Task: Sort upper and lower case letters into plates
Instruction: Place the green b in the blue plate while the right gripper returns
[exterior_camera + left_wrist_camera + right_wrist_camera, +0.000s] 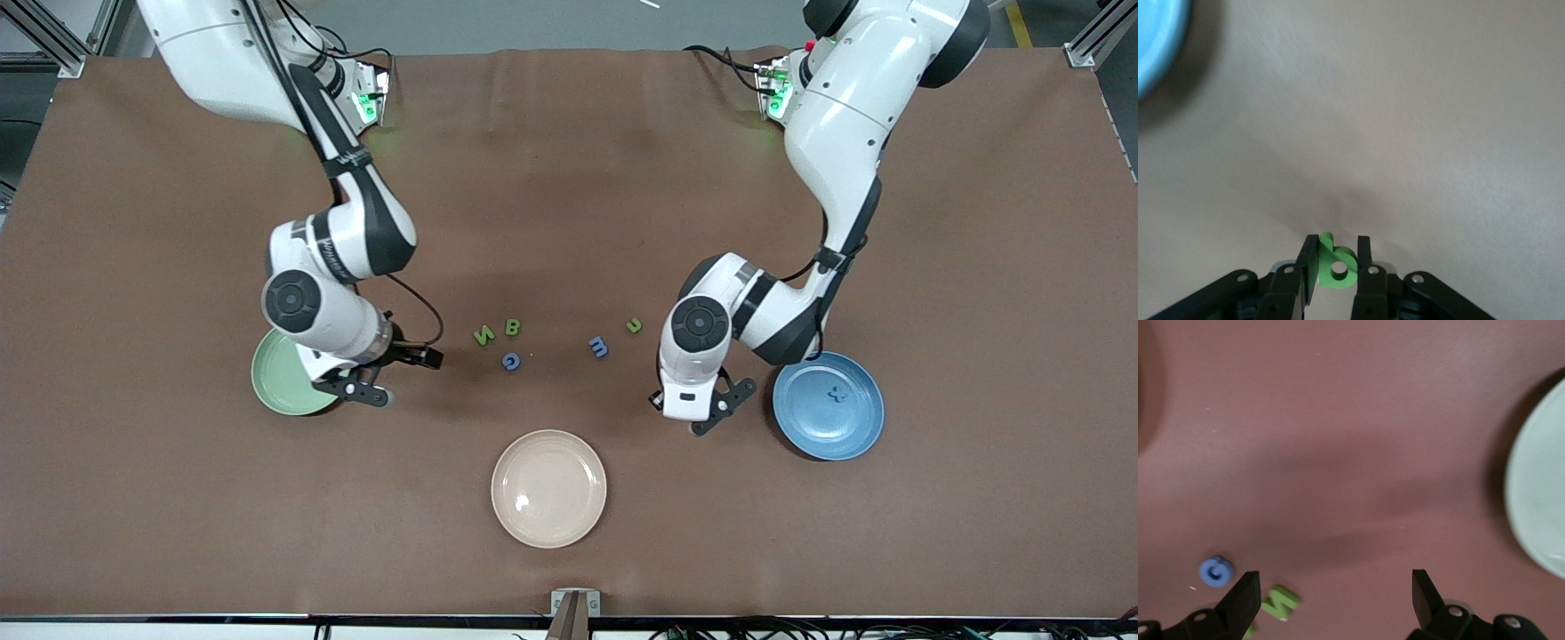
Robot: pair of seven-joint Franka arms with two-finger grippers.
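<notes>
beige plate (548,488) lies nearest. left gripper (1336,263), beside the blue plate (829,405), pinches a green letter (1336,265), seen only in its wrist view. right gripper (1336,592), beside the mint plate (283,378), is wide open, empty.

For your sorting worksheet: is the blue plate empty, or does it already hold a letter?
Not empty. The blue plate holds one small blue letter, lying flat near its middle in the front view.

The front camera sits high, looking down at the whole brown table (569,160), robots toward twelve o'clock. Each wrist camera looks down from close up. The blue letter (1217,571) shows in the front view too (511,361).
</notes>
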